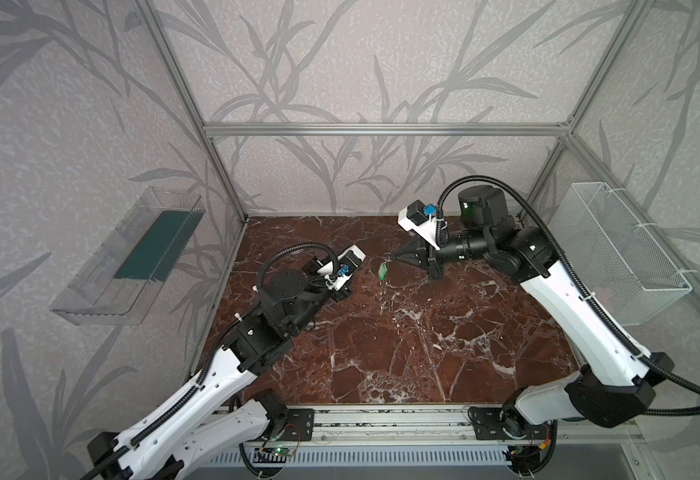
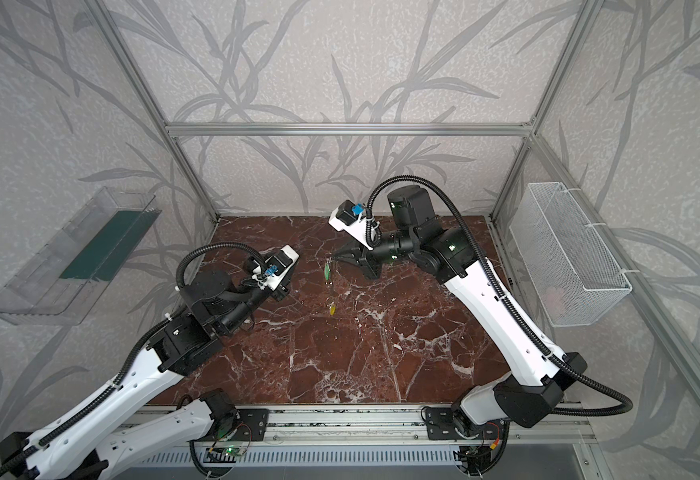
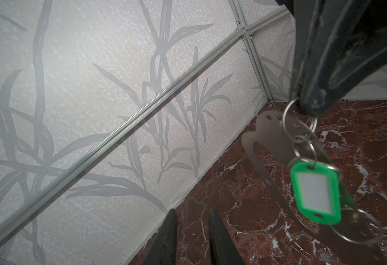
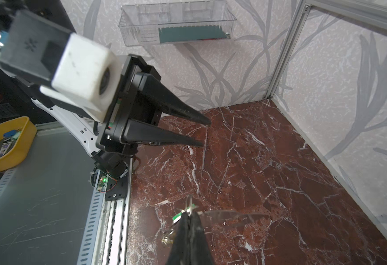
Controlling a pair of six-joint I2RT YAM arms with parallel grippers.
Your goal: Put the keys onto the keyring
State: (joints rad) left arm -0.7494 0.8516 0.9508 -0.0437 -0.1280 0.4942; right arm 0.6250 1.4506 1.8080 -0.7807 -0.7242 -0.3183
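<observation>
The right gripper (image 3: 309,103) pinched the flat grey metal keyring (image 3: 263,128) aloft, apparently letting its green-tagged silvery key (image 3: 314,192) dangle free, while the narrowly parted, empty left gripper (image 4: 205,133) stood clear.

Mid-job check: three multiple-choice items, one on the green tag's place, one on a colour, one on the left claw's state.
1. Where is the green tag? A hanging under the right claw; B in the wire basket; C on the table.
2. The other tag is: A red; B yellow; C blue.
3. The left claw is: A shut on the green tag; B open, empty; C shut, empty.
Answers: A, it dangles with the keyring from that claw; B, yellow shows in a top view; B, jaws apart, nothing between.
</observation>
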